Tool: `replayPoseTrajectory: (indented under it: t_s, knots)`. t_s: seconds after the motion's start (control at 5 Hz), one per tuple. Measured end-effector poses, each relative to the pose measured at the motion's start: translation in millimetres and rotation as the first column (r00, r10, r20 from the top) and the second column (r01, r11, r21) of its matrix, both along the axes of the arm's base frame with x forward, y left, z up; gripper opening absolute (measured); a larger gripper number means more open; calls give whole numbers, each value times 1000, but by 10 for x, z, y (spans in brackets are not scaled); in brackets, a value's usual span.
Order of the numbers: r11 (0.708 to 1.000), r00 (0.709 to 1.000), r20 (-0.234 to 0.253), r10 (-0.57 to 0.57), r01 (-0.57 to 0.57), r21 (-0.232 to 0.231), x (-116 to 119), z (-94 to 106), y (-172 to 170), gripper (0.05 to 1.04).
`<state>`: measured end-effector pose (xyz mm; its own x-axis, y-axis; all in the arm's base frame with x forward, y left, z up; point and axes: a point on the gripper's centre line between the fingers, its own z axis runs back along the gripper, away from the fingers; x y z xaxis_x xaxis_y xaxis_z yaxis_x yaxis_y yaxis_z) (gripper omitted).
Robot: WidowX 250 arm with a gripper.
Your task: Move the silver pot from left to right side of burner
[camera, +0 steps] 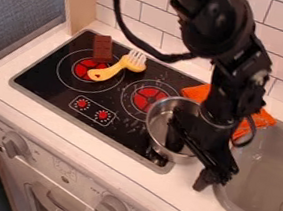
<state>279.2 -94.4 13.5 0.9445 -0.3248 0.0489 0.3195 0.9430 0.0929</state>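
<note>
Two oven knobs (14, 145), then one widely spread tool (188, 166) at one pot (160, 123), hold unclear.

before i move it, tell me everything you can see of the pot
The pot is round, silver and shiny, seemingly metal, with no lid. It sits upright at the cooktop's right edge, overlapping the right burner's ring. The gripper hangs over its right side, hiding part of the rim; I can't tell if they touch.

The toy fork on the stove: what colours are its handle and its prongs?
Its handle is yellow and its prongs are white, seen best in the camera view.
</note>
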Motion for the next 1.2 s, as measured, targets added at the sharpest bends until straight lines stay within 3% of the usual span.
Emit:
replayPoseTrajectory:
  t_s: [0.4,0.8,1.2]
  knots:
    - [998,996,71,60,-59,-23,46,338,116,1001]
    - [988,977,169,133,-118,-94,33,863,273,1001]
    - [988,976,173,133,-117,-96,31,877,281,1000]
